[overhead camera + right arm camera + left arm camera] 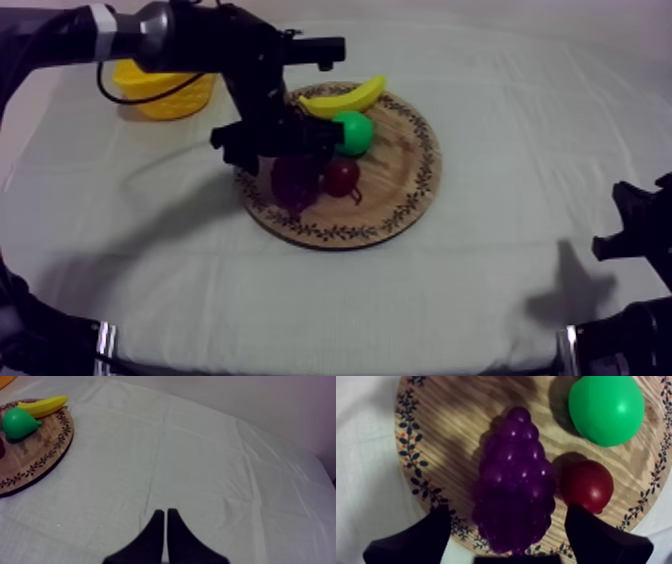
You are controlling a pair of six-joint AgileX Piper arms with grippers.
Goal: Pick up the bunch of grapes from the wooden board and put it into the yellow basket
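Now at grasp step: left gripper (508, 526) low over bunch of grapes (516, 481) on wooden board (451, 426), jaws apart, straddling it. Just beside the grapes, small red fruit (586, 486). Next, likely: close without nudging it, lift, carry to yellow basket (165, 90). Idle right gripper (166, 526), jaws together. Basket half hidden behind left arm (130, 35); fingertip contact unclear.

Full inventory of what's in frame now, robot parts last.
wooden board: 1, brown, patterned rim, mid-table
bunch of grapes: 1, purple, on the board
pear: 1, green, on the board beside the banana
small red fruit: 1, red, on the board next to the grapes
banana: 1, yellow, board's far edge
yellow basket: 1, yellow, table's far left
cloth: 1, grey-white, covers the table
left gripper: 1, black, over the grapes, jaws open either side
right gripper: 1, black, over bare cloth, jaws shut
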